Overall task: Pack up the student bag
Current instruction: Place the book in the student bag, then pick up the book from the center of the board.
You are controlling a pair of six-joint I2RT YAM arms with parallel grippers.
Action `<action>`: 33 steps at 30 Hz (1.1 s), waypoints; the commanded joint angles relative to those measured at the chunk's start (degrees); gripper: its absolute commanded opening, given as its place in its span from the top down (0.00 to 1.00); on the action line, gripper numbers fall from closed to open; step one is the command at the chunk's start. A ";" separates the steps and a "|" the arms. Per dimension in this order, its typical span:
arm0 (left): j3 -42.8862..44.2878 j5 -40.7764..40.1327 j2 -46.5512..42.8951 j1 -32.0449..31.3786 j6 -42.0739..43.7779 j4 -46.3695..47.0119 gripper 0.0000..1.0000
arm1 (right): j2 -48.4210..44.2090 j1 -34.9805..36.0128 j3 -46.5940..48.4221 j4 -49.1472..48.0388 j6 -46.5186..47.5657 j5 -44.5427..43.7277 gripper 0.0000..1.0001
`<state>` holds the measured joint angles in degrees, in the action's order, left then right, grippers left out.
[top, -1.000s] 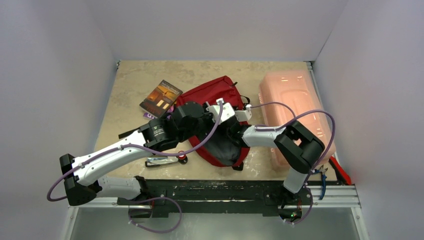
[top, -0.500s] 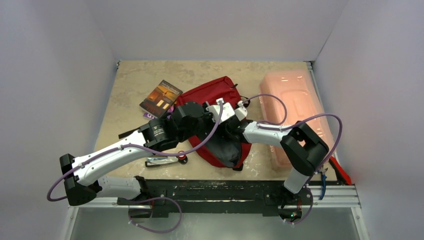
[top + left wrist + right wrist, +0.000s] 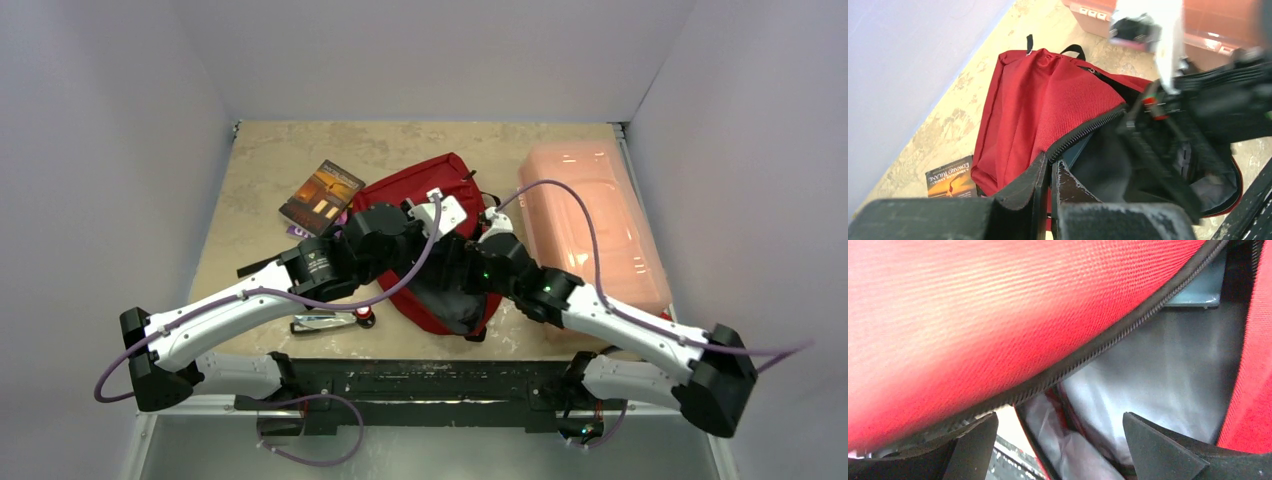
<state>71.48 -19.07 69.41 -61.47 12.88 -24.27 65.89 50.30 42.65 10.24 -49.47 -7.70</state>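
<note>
The student bag (image 3: pixel 420 185) is a dark red backpack lying in the middle of the table, its main zip undone. My left gripper (image 3: pixel 447 238) is shut on the zipper edge (image 3: pixel 1083 131) of the bag's upper flap and holds it lifted off the opening. My right gripper (image 3: pixel 1060 440) is open inside that opening, with only grey lining (image 3: pixel 1148 370) between its fingers. The top view shows the right gripper (image 3: pixel 458 275) reaching in from the right under the flap. A flat blue-grey thing (image 3: pixel 1079 148) lies inside the student bag (image 3: pixel 1043 95).
A paperback book (image 3: pixel 322 196) lies left of the bag with a purple thing (image 3: pixel 297 230) under it. A pale pink plastic box (image 3: pixel 590 215) stands to the right. A silvery item with a red cap (image 3: pixel 340 320) lies near the front edge, and red and blue tools (image 3: pixel 670 345) lie at the right edge.
The right arm has swung low to the near right and raised its gripper at the bag's opening, with its jaws spread wider. The left gripper still holds the flap.
</note>
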 commanded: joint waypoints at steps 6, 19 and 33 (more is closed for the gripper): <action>-3.68 0.03 -1.41 0.01 -11.00 2.76 1.00 | -24.81 0.15 4.34 17.00 14.38 4.32 0.01; -12.63 13.45 -2.14 1.10 -27.35 -2.78 0.56 | -22.70 0.14 13.58 21.07 16.43 -7.90 0.01; -22.66 23.15 -13.42 56.49 -56.61 7.71 0.05 | -24.85 0.04 11.07 18.86 15.85 -4.70 0.01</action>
<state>52.88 -1.26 53.01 -19.64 -26.30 -22.59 41.43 50.30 53.63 30.50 -34.44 -13.69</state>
